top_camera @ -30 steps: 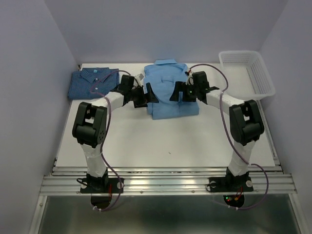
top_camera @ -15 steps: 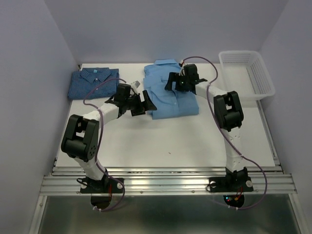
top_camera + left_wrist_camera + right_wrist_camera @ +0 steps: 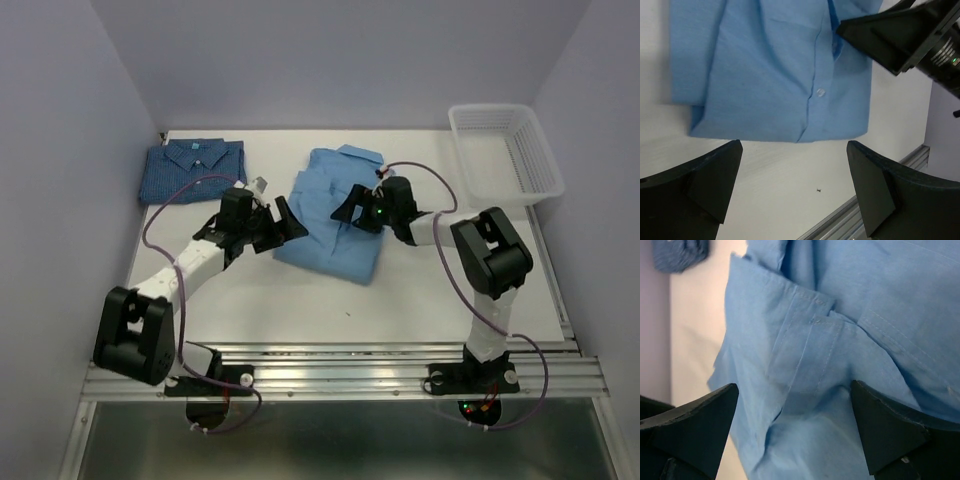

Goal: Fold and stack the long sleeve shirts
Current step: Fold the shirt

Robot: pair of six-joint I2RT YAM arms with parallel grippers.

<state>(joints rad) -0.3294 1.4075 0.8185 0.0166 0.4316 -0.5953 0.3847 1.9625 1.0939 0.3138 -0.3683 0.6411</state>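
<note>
The light sky-blue shirt (image 3: 330,215) lies folded and turned askew in the middle of the table. It also shows in the left wrist view (image 3: 770,75) and fills the right wrist view (image 3: 840,340). The darker checked shirt (image 3: 192,170) lies folded at the back left, with a corner in the right wrist view (image 3: 680,252). My left gripper (image 3: 283,222) is open over the light shirt's left edge. My right gripper (image 3: 350,207) is open low over the shirt's middle (image 3: 795,435), its jaws either side of a raised fold.
A white mesh basket (image 3: 505,150) stands at the back right. The right gripper's body (image 3: 900,35) shows in the left wrist view. Purple walls close in the left, right and back. A metal rail (image 3: 340,375) runs along the near edge.
The light blue shirt has slid toward the front and turned clockwise. Both grippers have come nearer with it; the left arm has swung out to the left.
</note>
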